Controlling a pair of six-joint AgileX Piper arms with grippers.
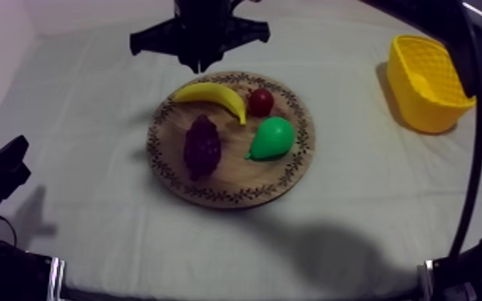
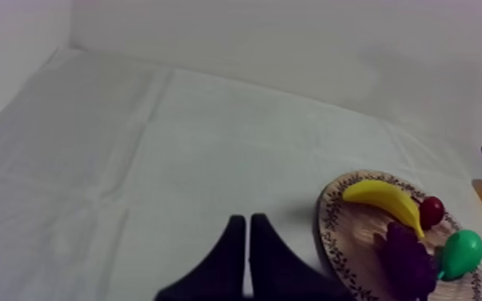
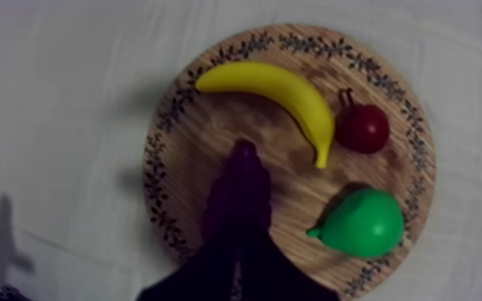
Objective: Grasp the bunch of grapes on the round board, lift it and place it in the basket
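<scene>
The grapes (image 1: 202, 146) lie on the round wooden board (image 1: 236, 180) with its leaf-patterned rim, beside a smooth green pear (image 1: 272, 138). The right tool (image 1: 201, 64) hangs at the board's far rim, fingers pressed together and empty. The left tool (image 2: 249, 220) is closed too, over bare cloth (image 2: 132, 160). The lattice-walled yellow basket (image 1: 424, 80) sits well apart.

We see the board (image 1: 236, 178) mid-table (image 1: 76, 160), bearing the banana (image 1: 212, 94) far, the small fruit (image 1: 261, 101) beside it rightward, grapes (image 1: 202, 146) near-left, pear (image 1: 272, 138) near-right, with the basket (image 1: 420, 104) far right.
</scene>
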